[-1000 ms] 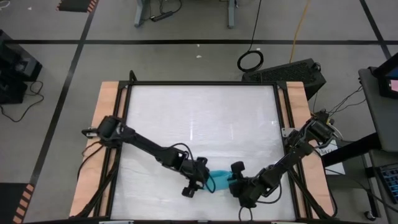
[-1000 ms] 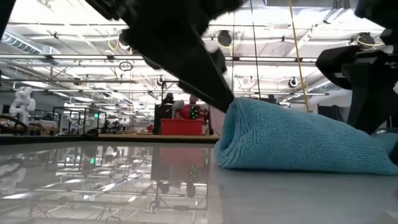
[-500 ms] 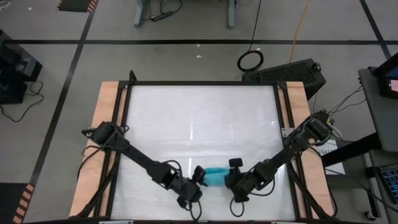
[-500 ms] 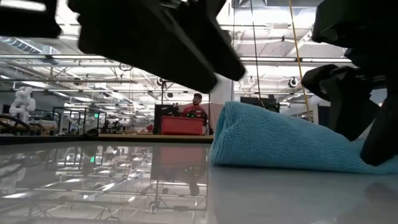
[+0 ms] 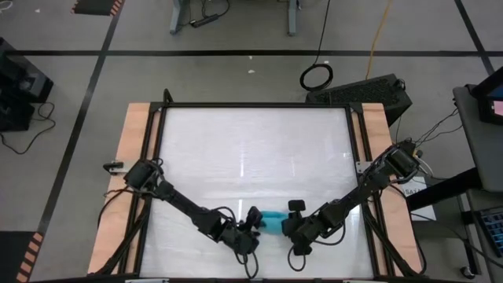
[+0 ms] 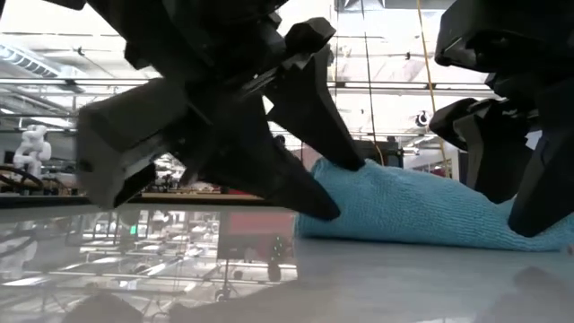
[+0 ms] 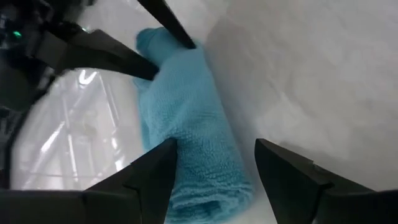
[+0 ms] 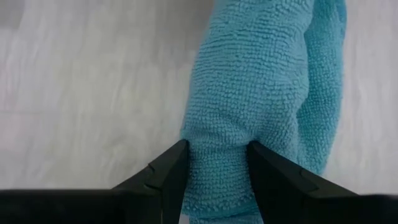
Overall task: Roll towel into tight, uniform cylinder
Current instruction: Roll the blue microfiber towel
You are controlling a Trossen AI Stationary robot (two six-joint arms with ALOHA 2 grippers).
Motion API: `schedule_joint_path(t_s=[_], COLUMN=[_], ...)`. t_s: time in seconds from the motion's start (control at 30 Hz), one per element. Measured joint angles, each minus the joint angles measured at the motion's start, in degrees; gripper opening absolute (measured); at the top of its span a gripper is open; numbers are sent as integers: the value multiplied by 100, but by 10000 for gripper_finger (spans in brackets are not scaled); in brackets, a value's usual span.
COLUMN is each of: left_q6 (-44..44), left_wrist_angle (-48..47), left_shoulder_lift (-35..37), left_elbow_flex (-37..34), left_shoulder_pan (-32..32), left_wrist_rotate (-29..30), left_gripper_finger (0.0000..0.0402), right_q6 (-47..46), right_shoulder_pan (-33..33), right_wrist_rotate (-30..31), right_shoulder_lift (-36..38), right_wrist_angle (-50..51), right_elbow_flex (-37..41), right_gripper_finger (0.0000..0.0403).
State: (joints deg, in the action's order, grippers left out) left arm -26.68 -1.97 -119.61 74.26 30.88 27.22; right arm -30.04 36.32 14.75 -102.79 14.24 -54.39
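Near the front edge of the white tabletop (image 5: 251, 149) lay one small turquoise-blue soft cloth towel (image 5: 273, 222), rolled into a short, loose cylinder and resting flat on the surface between two grippers. One gripper stood at each end of it. The left gripper (image 5: 253, 226) met the towel's left end; in the left wrist view its two dark fingers (image 7: 146, 180) stood apart, one pressed against the side of the roll (image 7: 186, 124) and the other clear of it on bare table, so the jaws straddled that end without pinching it. The right gripper (image 5: 289, 227) met the opposite end; in the right wrist view its jaws were clamped on the towel (image 8: 261, 93), the cloth bunched between the two dark fingertips (image 8: 168, 168). From table height the towel (image 6: 413, 211) showed as a low blue mound, with the left gripper (image 6: 332, 188) dark and large before it and the right gripper (image 6: 520, 193) at its far end.

Two dark arms reached in from the table's two side edges. The tabletop was glossy and mirrored the ceiling lights. One black frame (image 5: 255, 104) bordered it, with one pale wooden strip (image 5: 130, 149) along each side. Beyond lay a grey floor marked with black tape lines (image 5: 236, 53), one coiled black cable (image 5: 316, 76), and, across the room, a hall of lit ceiling rails and one red cabinet (image 6: 242, 247) partly hidden.
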Motion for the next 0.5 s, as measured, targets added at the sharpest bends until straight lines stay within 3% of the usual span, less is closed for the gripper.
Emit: schedule_joint_path(t_s=[0.2,0.37,0.5], left_q6=[144,1274,1629], left_wrist_angle=[-253,-588,-716], left_shoulder_lift=[-39,-65,-94], left_elbow_flex=[4,16,31], left_shoulder_pan=[-44,-306,-462], left_wrist_rotate=[143,-214,-587], left_gripper_finger=[226,222,190], right_q6=[-102,-133,-199], right_shoulder_pan=[-54,-106,-137], right_wrist_rotate=[-169,-329,-487], right_shoulder_lift=[-1,14,87], right_wrist_angle=[-55,-117,-200], right_elbow_flex=[2,2,15], right_gripper_finger=[157,157,157])
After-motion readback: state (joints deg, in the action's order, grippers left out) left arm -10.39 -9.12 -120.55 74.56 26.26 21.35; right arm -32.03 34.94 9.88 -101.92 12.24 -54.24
